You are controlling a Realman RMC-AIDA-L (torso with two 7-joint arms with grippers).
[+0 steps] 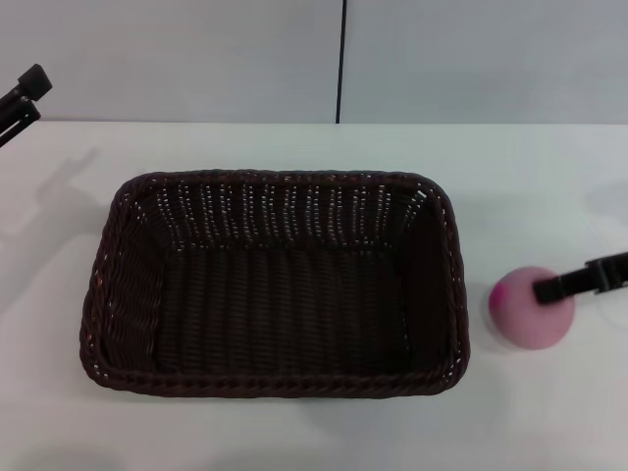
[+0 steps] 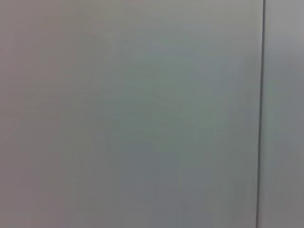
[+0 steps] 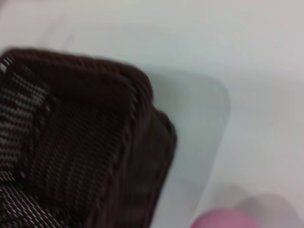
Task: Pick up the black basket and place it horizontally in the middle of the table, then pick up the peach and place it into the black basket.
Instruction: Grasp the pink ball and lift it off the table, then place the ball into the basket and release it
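The black basket (image 1: 275,285) lies with its long side across the middle of the white table (image 1: 294,432), open side up and with nothing in it. The pink peach (image 1: 531,314) rests on the table just to the right of the basket. My right gripper (image 1: 551,287) reaches in from the right edge and sits over the top of the peach. The right wrist view shows a corner of the basket (image 3: 95,142) and a sliver of the peach (image 3: 223,221). My left gripper (image 1: 25,95) is raised at the far left, away from both.
A light grey wall with a dark vertical seam (image 1: 342,59) stands behind the table. The left wrist view shows only that wall and its seam (image 2: 261,114). Bare tabletop lies around the basket on all sides.
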